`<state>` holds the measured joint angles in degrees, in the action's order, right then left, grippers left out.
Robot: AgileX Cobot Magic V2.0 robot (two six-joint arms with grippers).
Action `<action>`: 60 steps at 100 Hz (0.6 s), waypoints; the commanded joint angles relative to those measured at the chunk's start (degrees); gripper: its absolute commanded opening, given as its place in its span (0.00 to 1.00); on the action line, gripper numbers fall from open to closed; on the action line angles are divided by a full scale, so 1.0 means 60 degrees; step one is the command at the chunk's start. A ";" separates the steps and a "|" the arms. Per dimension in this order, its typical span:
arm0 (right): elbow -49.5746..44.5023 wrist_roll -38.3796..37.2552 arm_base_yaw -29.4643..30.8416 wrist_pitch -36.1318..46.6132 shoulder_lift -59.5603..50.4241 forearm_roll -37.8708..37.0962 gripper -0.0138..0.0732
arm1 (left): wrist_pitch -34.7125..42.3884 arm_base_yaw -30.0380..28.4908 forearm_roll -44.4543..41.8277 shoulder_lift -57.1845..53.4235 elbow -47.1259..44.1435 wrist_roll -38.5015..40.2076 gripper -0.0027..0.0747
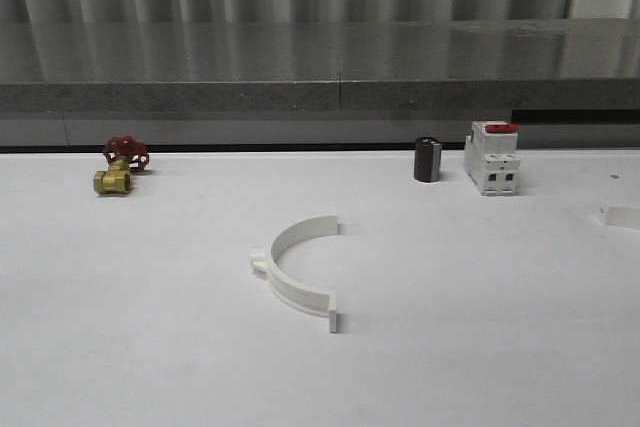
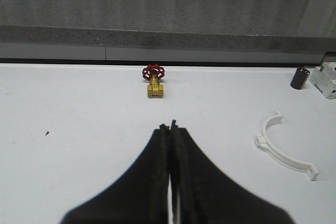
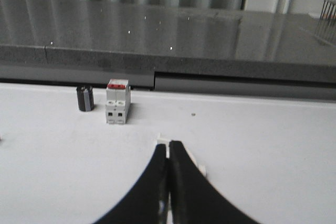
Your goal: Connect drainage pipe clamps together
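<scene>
The left fingers [image 2: 171, 127] are pressed shut with nothing between them, hanging high over bare tabletop [image 2: 79, 145]. The right fingers [image 3: 168, 145] are likewise closed tip to tip and hold nothing; just past their tips, partly hidden behind them, lies a white piece [image 3: 195, 162] that may be the second clamp half, though too little of it shows to be sure.

One clamp half [image 2: 283, 148] lies flat on the tabletop off to the side of the left fingers and a little ahead of them, well apart from them, its lug toward them and its two end tabs turned away. In the front view the same clamp half [image 1: 297, 269] sits alone in mid-table, open side toward the robot's right.

The task looks barely begun: nothing is gripped and the halves are not joined. To do the step well, the left fingers should open first, swing across to the arc and take it near the lug, where the band is stiffest, leaving both end tabs free to meet their mates. The right should open and back off enough to see what lies under its tips before closing.

Farther off stand a brass valve [image 2: 155, 83] straight ahead of the left fingers, and a dark cylinder [image 3: 85, 98] and a breaker [image 3: 117, 101] beyond the right ones.
</scene>
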<state>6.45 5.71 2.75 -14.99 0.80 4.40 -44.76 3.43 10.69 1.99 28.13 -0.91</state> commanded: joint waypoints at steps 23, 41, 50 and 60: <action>0.2838 0.0025 0.0021 -0.2059 0.2880 0.0029 0.08 | 0.0704 -0.0003 0.0108 0.0126 0.0198 0.0074 0.01; 0.4349 0.0025 0.0021 -0.3037 0.5144 0.0029 0.08 | 0.0704 -0.0003 0.0108 0.0126 0.0198 0.0074 0.01; 0.5128 0.0025 0.0021 -0.3409 0.6202 0.0029 0.09 | 0.0704 -0.0003 0.0108 0.0126 0.0198 0.0074 0.01; 0.5918 0.0025 0.0021 -0.4004 0.7328 0.0029 0.19 | 0.0704 -0.0003 0.0108 0.0126 0.0198 0.0074 0.01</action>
<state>37.22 5.71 2.75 -39.54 39.81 4.40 -44.79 3.43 10.69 1.99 28.13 -0.81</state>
